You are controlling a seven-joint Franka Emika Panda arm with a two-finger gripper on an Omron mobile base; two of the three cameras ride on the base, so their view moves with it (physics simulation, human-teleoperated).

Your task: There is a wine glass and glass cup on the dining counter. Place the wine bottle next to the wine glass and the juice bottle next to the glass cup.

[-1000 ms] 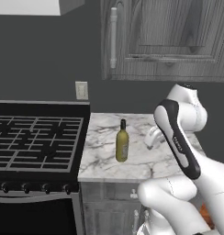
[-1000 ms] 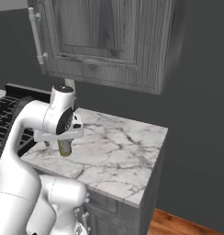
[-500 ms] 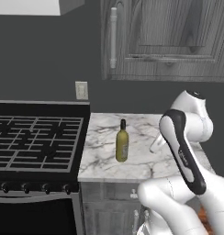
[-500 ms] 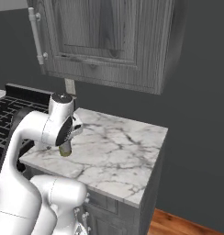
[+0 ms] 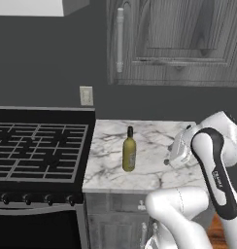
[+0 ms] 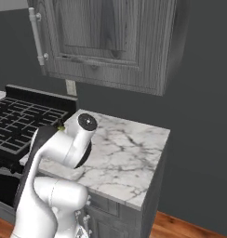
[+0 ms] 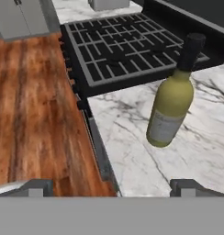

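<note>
Wine bottle [image 5: 129,151] stood upright near worktop [image 5: 149,165] left edge by stove [image 5: 38,146]; gripper [image 7: 111,187] wide open, empty, short of it.

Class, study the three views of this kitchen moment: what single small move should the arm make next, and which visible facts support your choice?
Probably ease the gripper forward toward the wine bottle. The bottle stands upright on the small marble counter beside the stove, untouched. In the hand view it sits ahead and right of centre, with the fingertips spread wide and nothing between them, so the hand needs to close in and centre on it first.
</note>
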